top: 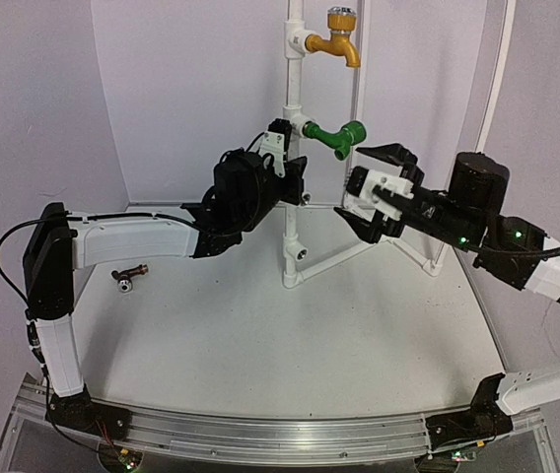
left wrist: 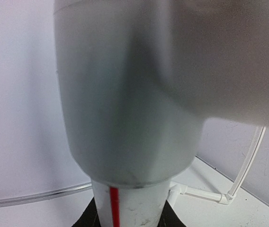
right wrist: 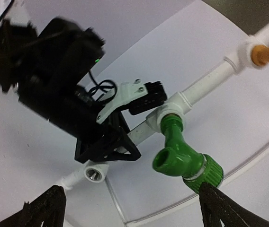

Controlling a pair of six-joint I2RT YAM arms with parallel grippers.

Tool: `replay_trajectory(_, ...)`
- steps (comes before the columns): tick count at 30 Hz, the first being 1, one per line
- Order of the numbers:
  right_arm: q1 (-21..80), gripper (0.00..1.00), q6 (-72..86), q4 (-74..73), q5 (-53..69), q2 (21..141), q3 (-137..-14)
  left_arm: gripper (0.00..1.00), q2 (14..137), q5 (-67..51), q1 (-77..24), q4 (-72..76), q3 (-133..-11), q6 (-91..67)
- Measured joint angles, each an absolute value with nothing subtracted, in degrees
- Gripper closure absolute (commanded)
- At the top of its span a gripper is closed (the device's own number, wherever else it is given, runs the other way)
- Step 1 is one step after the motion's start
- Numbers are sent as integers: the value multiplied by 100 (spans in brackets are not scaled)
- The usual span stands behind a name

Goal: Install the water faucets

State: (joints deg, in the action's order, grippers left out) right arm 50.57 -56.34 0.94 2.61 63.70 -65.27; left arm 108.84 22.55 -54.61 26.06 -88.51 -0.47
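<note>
The green faucet [top: 337,138] sits screwed into the middle socket of the white pipe stand [top: 292,232], spout tilted. In the right wrist view the green faucet [right wrist: 182,156] hangs from its socket. My right gripper [top: 374,187] is open and empty just right of and below it. Its right fingertip [right wrist: 219,208] is close under the faucet's green cap. My left gripper [top: 285,182] is shut on the stand's upright pipe [left wrist: 130,203], with black fingers [left wrist: 89,218] on both sides. The dark brown faucet [top: 129,275] lies on the table at the left.
A yellow-orange faucet [top: 337,39] is mounted at the top of the stand. An empty lower socket [top: 302,252] faces forward and also shows in the right wrist view [right wrist: 93,174]. The stand's base pipes [top: 359,251] run right toward the curved white back wall.
</note>
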Motion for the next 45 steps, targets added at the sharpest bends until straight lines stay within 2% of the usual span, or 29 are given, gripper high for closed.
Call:
replay_trajectory(6,5054,2,-7798,113,110,6729,-6620,100,10884,2257,-5435,2598,-8853,-89)
replay_trajectory(13,5052,6,-8590,482,-79,7091,-6939,100,10884,2244,-5425,2593,-8855,-102)
replay_trajectory(16,5054,15,-8699,685,-144,7346,-7136,100,10884,2217,-5456,2592,-8855,-50)
replay_trajectory(21,5054,42,-8679,849,-393,7689,-7512,100,10884,2219,-5448,2591,-8855,-62)
replay_trajectory(25,5054,55,-8545,1034,-688,7835,-7669,100,10881,2211,-5448,2591,-8855,-60)
replay_trajectory(31,5054,84,-7960,1096,-1087,7933,-7737,100,10881,2211,-5448,2588,-8855,-64)
replay_trajectory(35,5104,99,-7119,1070,-1192,7977,-7747,100,10881,2207,-5433,2561,-8870,-91)
replay_trajectory(40,5104,100,-5298,1058,-1138,7967,-7747,100,10881,2194,-5433,2543,-8877,-92)
replay_trajectory(45,5091,100,-2140,979,-1094,7925,-7745,100,10881,2166,-5435,2536,-8884,-84)
